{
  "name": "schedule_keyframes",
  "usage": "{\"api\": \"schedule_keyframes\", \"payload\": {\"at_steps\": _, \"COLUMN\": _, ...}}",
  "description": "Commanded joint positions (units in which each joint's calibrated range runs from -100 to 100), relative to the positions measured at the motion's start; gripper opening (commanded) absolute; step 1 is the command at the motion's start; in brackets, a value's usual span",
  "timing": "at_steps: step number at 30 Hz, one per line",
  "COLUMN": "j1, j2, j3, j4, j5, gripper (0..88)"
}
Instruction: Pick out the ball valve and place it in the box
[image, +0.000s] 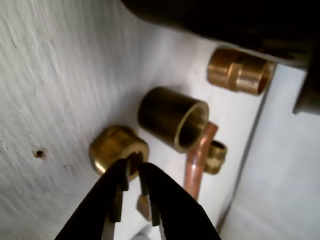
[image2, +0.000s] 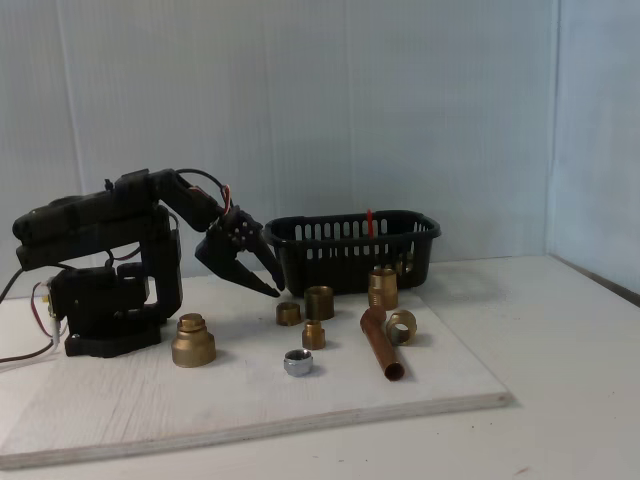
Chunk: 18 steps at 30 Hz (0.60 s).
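In the fixed view the box (image2: 350, 256) is a black slotted basket standing at the back of the white board. A thin red lever (image2: 369, 221) of the ball valve sticks up above the rim from inside it; the valve body is hidden by the wall. My gripper (image2: 268, 288) hangs just left of the box's left end, pointing down at the board, shut with nothing in it. The wrist view shows my gripper (image: 134, 172) over a brass nut (image: 116, 145), with the box's dark rim (image: 225, 15) along the top.
Loose parts lie in front of the box: a brass sleeve (image: 172, 117) (image2: 319, 301), a copper pipe (image: 197, 160) (image2: 380, 345), a stepped brass fitting (image2: 192, 340), a silver nut (image2: 297, 362) and several small brass fittings. The board's edge (image2: 480, 395) is at the right.
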Motion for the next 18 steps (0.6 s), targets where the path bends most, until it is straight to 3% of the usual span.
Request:
{"api": "schedule_keyframes", "payload": {"at_steps": 1, "j1": -0.5, "j2": -1.3, "j3": -0.7, "j4": 0.4, "j5": 0.3, "gripper": 0.7}}
{"api": "schedule_keyframes", "payload": {"at_steps": 18, "j1": -0.5, "j2": -0.9, "j3": 1.0, "j4": -0.8, "j5": -0.1, "gripper": 1.2}}
